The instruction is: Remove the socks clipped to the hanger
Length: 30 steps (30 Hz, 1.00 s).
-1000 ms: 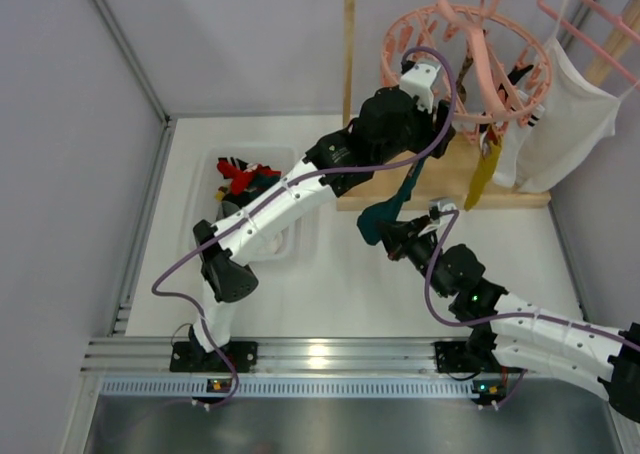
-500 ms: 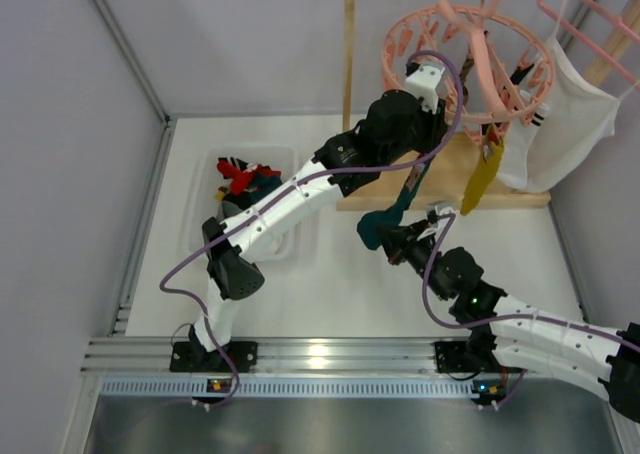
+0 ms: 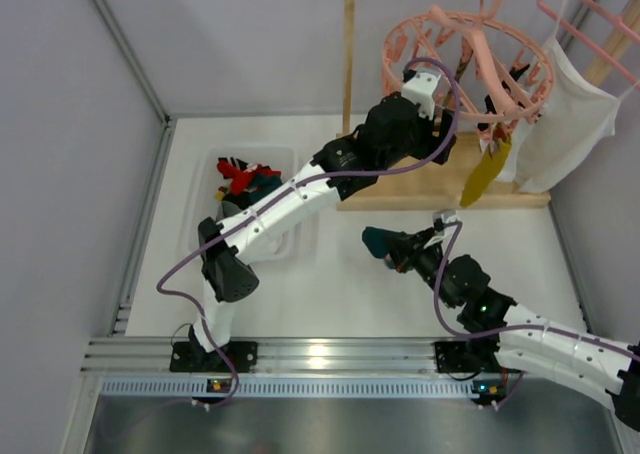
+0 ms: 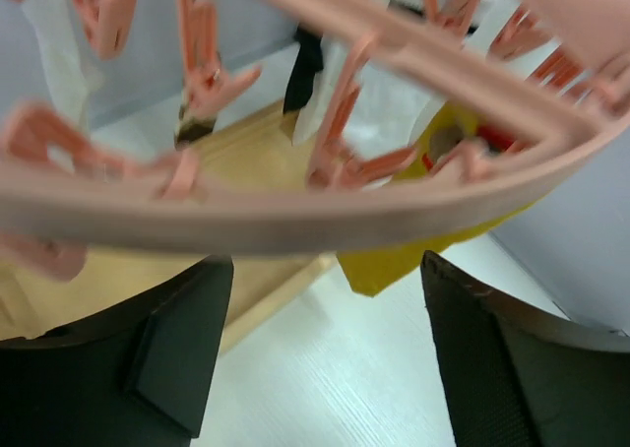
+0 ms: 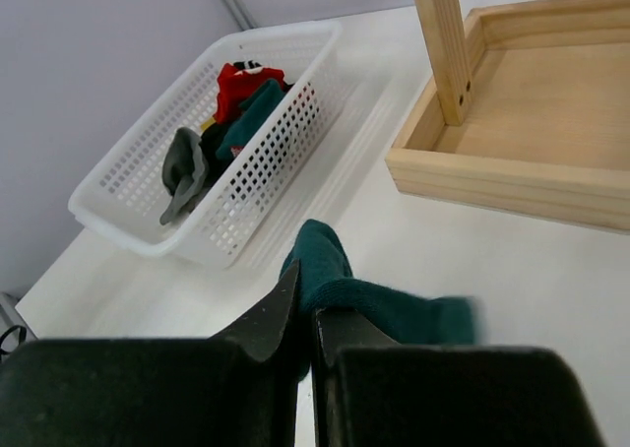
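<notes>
The round pink ring hanger [image 3: 470,29] hangs from a wooden rail at the back right. A mustard yellow sock [image 3: 484,174] and a black-and-white sock [image 3: 518,74] hang from its pegs. My left gripper [image 3: 432,109] is open and empty just under the ring [image 4: 295,216], with the yellow sock [image 4: 413,260] beyond it. My right gripper [image 3: 395,252] is shut on a teal sock [image 3: 378,242], free of the hanger and held low over the table. The teal sock also shows in the right wrist view [image 5: 364,289].
A white basket [image 3: 285,164] at the left holds red, teal and grey socks [image 5: 236,112]. A wooden stand with a tray base [image 5: 532,142] carries the rail. A large white garment [image 3: 570,124] hangs on a plain pink hanger at the right.
The teal sock has come off its peg; my right gripper has pulled it down and back toward the near side. My left gripper has let go and stays under the ring.
</notes>
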Each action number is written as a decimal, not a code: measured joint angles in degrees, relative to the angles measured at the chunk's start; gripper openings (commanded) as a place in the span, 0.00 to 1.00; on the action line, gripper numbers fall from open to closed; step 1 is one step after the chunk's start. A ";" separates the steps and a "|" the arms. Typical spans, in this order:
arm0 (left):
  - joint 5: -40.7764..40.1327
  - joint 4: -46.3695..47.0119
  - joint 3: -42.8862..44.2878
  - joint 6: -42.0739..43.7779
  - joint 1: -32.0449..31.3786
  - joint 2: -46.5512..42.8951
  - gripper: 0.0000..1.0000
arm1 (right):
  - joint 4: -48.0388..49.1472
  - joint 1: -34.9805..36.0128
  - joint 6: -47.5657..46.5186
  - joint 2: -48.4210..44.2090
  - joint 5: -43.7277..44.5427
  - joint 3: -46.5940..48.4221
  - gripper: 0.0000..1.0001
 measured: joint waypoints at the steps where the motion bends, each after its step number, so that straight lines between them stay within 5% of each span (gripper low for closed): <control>1: -0.31 0.13 -2.08 -0.48 0.00 -1.01 0.85 | -1.25 0.00 0.17 -1.16 0.17 0.00 0.00; 5: -2.82 -0.09 -12.55 -2.27 -0.07 -6.97 0.98 | -5.51 0.00 0.33 -4.26 1.11 0.00 0.00; 15: -18.88 -5.79 -44.24 -9.97 2.80 -37.57 0.98 | -13.11 0.00 -1.29 0.22 0.07 2.97 0.00; 22: -24.13 -19.96 -56.26 -15.45 24.96 -57.83 0.98 | -14.82 0.57 -5.49 17.05 -9.84 18.14 0.00; 30: -25.77 -32.72 -54.99 -15.72 26.91 -71.89 0.98 | -16.11 4.90 -12.46 43.54 -23.69 44.57 0.00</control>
